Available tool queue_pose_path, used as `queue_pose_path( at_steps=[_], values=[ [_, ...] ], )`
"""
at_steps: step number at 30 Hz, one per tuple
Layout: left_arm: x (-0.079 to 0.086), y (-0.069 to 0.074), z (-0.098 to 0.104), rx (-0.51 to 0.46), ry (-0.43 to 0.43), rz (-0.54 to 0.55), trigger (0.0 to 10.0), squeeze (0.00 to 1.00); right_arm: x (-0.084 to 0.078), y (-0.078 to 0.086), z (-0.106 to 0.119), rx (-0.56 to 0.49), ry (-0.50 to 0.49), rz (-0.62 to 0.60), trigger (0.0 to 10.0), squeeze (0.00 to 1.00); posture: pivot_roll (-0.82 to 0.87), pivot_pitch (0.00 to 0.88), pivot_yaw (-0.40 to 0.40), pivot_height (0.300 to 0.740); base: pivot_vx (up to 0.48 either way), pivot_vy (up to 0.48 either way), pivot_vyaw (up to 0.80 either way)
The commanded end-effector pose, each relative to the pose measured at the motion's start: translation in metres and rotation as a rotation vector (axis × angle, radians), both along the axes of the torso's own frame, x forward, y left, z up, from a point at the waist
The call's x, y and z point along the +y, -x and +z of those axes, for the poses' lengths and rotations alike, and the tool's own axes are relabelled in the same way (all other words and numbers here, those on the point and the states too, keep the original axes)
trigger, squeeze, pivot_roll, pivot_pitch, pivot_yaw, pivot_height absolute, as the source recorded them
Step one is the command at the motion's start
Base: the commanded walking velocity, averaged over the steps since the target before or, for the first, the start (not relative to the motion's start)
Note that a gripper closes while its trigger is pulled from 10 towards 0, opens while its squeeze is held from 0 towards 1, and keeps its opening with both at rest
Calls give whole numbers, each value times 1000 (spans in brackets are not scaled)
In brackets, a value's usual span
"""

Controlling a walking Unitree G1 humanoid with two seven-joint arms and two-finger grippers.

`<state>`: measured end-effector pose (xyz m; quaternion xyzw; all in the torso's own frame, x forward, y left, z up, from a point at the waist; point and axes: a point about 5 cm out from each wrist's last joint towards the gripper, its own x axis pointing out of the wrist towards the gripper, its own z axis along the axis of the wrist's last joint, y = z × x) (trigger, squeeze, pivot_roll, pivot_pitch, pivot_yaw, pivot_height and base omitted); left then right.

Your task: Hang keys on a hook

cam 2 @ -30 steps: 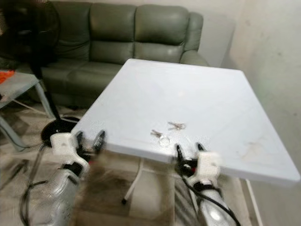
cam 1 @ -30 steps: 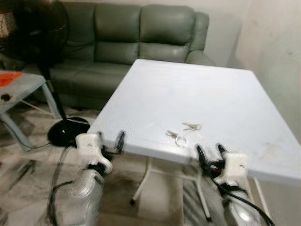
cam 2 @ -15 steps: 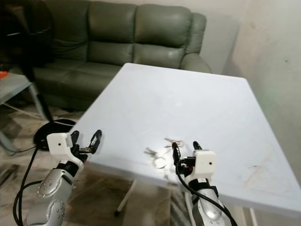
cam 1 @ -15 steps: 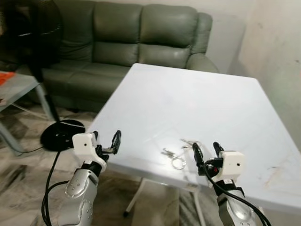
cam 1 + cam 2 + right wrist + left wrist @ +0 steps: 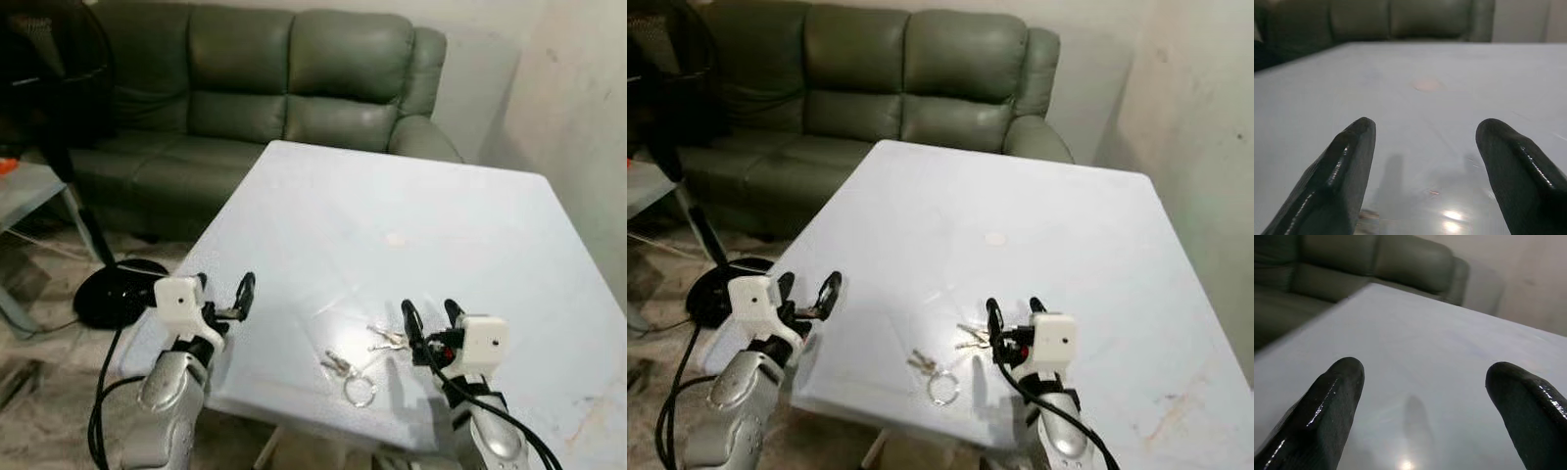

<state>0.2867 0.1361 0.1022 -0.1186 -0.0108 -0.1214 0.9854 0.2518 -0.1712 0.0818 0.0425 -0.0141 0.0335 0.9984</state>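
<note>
Keys [image 5: 389,340] lie flat on white table [image 5: 470,235], near its front edge, a second small key bunch [image 5: 336,363] on a ring [image 5: 360,392] just beside. Right gripper [image 5: 428,318] hovers right by the keys, fingers spread, empty. Left gripper [image 5: 223,292] at the table's left edge, fingers apart. Green sofa [image 5: 265,88] behind; fan base [image 5: 122,290] on the floor at left.
</note>
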Motion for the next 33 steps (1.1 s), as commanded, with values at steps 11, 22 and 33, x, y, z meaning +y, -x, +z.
queue_pose_path(
  at_steps=[11, 22, 33],
  values=[
    [-20, 10, 2, -24, -78, -163, 10000, 0, -8, -7, 9, -12, 27, 53, 10000, 0, 22, 8, -32, 740, 0, 0, 0],
    [-29, 14, 1, -22, -99, -214, 10000, 0, 6, -10, 30, -29, 63, 290, 10000, 0, 22, 8, -32, 740, 0, 0, 0],
    [-30, 14, 2, -22, -104, -219, 10000, 0, 18, -13, 34, 39, 195, 439, 10000, 0, 24, 0, -38, 740, 0, 0, 0]
  ],
)
